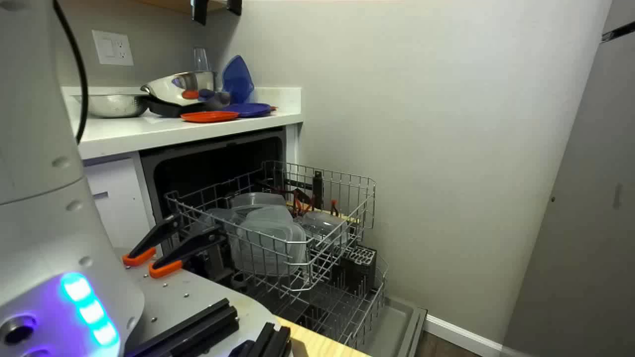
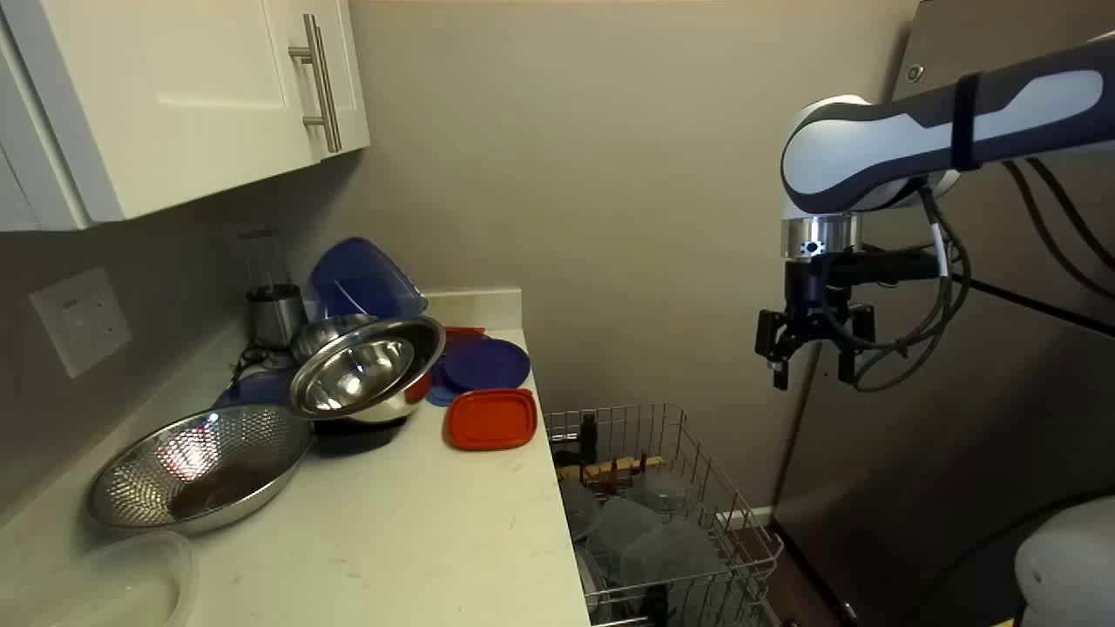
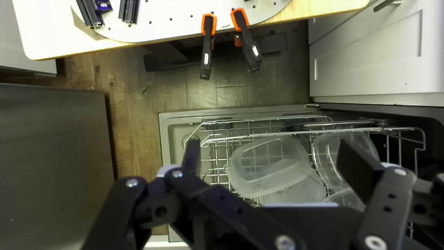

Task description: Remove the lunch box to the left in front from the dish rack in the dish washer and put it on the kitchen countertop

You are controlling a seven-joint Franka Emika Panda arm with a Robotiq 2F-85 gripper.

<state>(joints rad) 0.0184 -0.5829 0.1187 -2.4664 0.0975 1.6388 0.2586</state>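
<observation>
Our hand [image 2: 813, 374] wide and empty, we judge nothing done: the lunch box [image 3: 270, 166] in the dish rack [image 3: 347, 131] must yet reach the countertop [image 2: 435, 522].

Upper dish rack [image 1: 296, 242] walled by wire, open from above.

I am noting a plain grey wall [image 1: 421, 134], a white baseboard [image 1: 461, 335] running along its foot, wood-plank flooring [image 3: 135, 139] and a white overhead cabinet [image 2: 200, 96].
</observation>
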